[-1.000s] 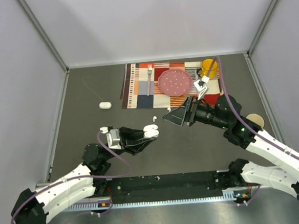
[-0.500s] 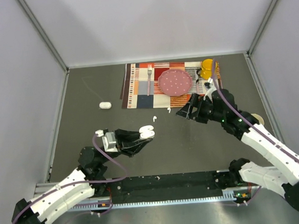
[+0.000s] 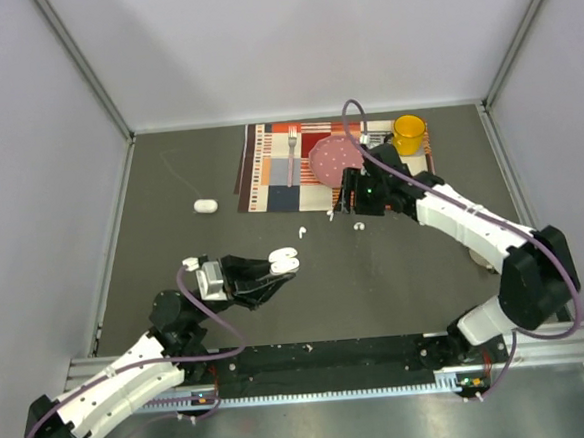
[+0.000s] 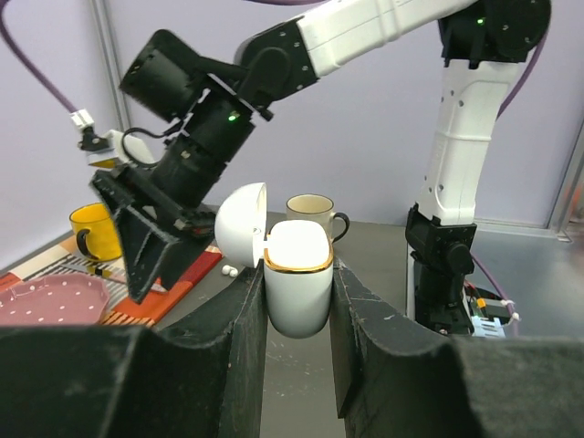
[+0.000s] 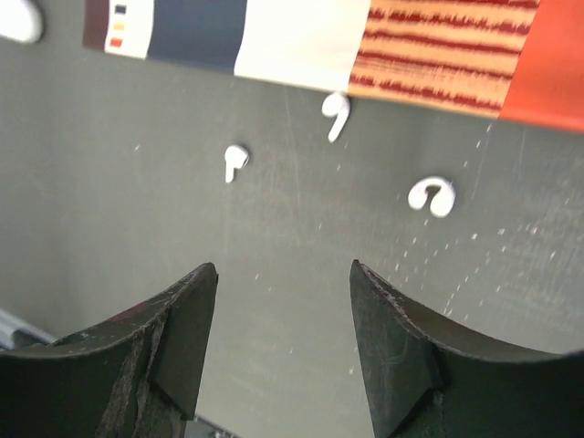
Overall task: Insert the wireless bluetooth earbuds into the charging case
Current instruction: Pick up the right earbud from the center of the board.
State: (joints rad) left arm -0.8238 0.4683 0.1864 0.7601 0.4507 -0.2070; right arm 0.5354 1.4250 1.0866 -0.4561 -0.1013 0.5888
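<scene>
While the left gripper (image 4: 297,274) clamps the open charging case (image 4: 297,297) — interior unclear — the right gripper (image 5: 283,269) gapes empty over earbuds (image 5: 235,161).

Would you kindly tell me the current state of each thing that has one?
white egg-shaped charging case: lid open, held upright
left gripper: shut on the case
right gripper: open, above the buds
small white plastic earbuds: lying loose, outside the case
yellow mug: upright
</scene>
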